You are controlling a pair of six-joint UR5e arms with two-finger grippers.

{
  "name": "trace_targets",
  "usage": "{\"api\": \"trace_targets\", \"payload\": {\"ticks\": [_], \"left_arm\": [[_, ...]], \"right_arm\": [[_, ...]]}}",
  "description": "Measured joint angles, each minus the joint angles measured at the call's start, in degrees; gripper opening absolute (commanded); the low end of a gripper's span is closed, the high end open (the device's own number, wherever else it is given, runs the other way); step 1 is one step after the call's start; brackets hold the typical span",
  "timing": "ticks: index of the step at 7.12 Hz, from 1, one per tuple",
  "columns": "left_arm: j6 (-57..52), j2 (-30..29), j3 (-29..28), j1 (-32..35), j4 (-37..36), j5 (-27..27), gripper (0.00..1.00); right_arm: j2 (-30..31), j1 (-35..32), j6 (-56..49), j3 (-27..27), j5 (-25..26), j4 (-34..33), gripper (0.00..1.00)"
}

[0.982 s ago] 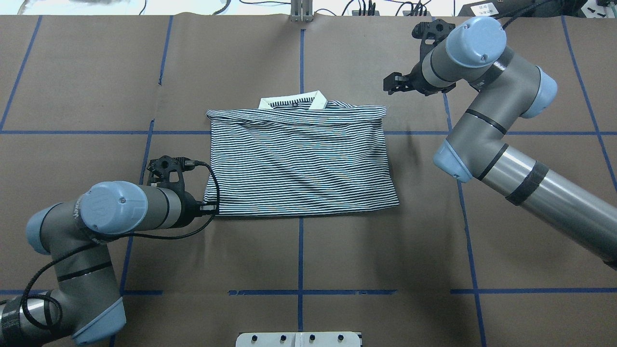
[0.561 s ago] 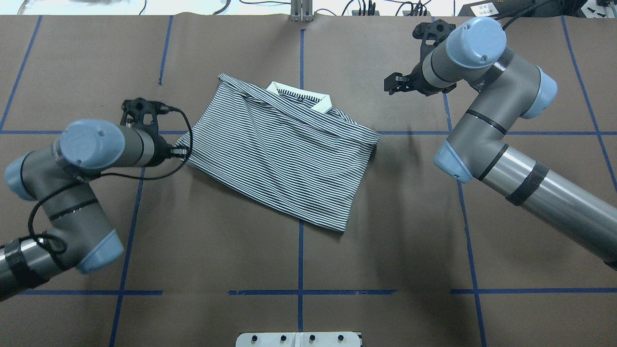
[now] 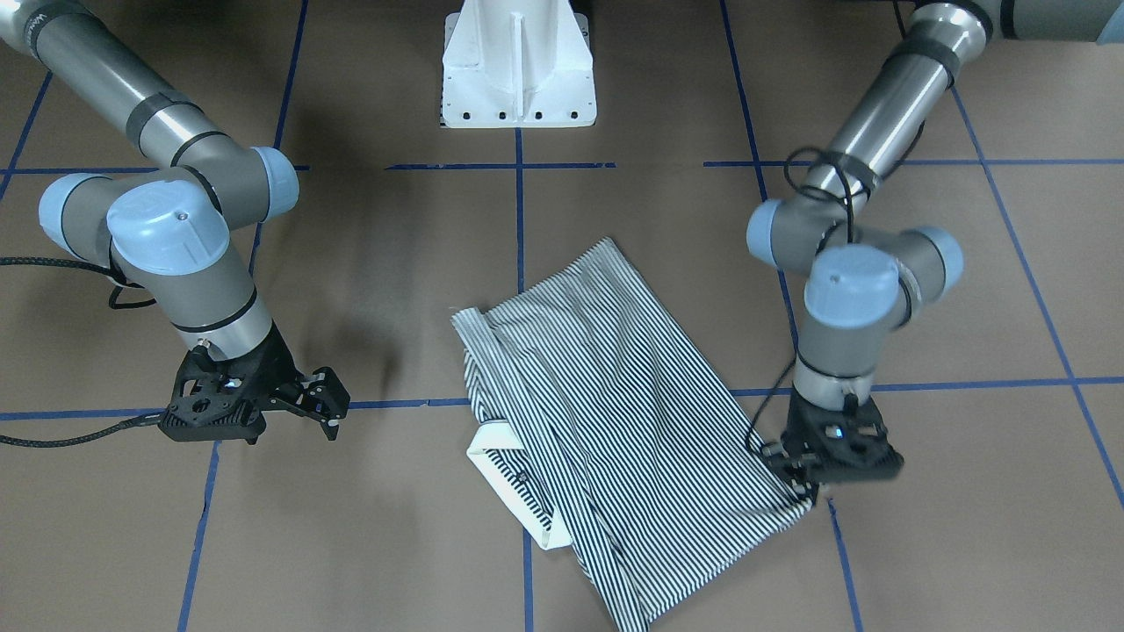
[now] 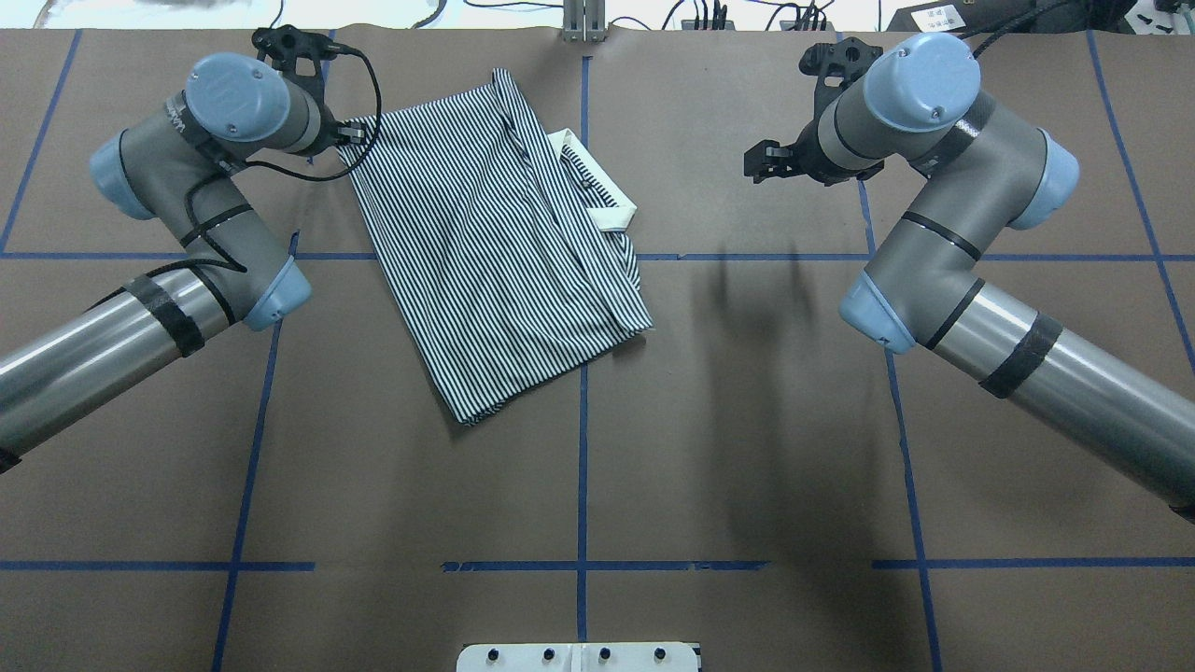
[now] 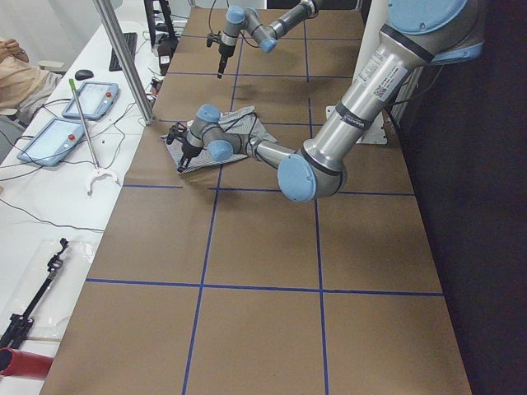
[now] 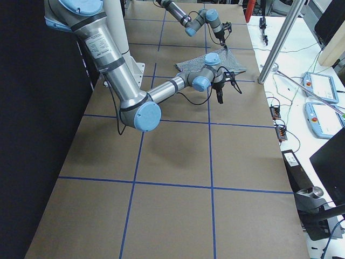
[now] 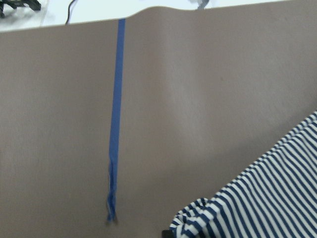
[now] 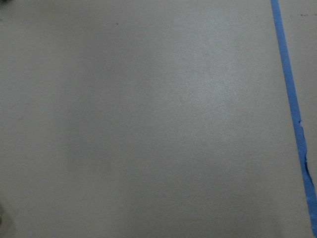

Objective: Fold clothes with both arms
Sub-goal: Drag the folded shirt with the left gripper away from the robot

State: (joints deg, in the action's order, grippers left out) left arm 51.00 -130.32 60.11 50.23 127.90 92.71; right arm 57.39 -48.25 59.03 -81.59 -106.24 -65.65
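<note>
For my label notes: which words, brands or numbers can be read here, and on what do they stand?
No text can be read for sure.
On the left arm, lettering: too blurred.
On the right arm, a sticker: too small.
On a black box, a white label: too small.

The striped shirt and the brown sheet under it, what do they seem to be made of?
The striped shirt looks like soft knit fabric, perhaps cotton, with a matte finish: it wrinkles and lies limp. The brown sheet looks like kraft paper, dull and smooth: its far edge buckles up slightly.
</note>
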Motion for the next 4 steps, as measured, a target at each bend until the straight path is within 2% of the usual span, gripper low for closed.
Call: {"api": "trace_targets", "payload": {"ticks": [2,3,4], "left_arm": [[-3.43,-0.86,-3.38,1.50,3.20,-0.50,1.00],[-6.30,-0.62,-3.08,2.42,4.26,0.89,1.00],[-9.61,-0.08,-2.38,4.05,5.20,4.17,1.00]], "right_arm": [[-0.54,0.44,1.99,0.10,0.08,-0.02,0.98],[-1.95,1.13,5.60,0.59,0.31,-0.10,0.90],[-4.62,2.15,10.51,2.07,1.63,-0.15,0.77]]}}
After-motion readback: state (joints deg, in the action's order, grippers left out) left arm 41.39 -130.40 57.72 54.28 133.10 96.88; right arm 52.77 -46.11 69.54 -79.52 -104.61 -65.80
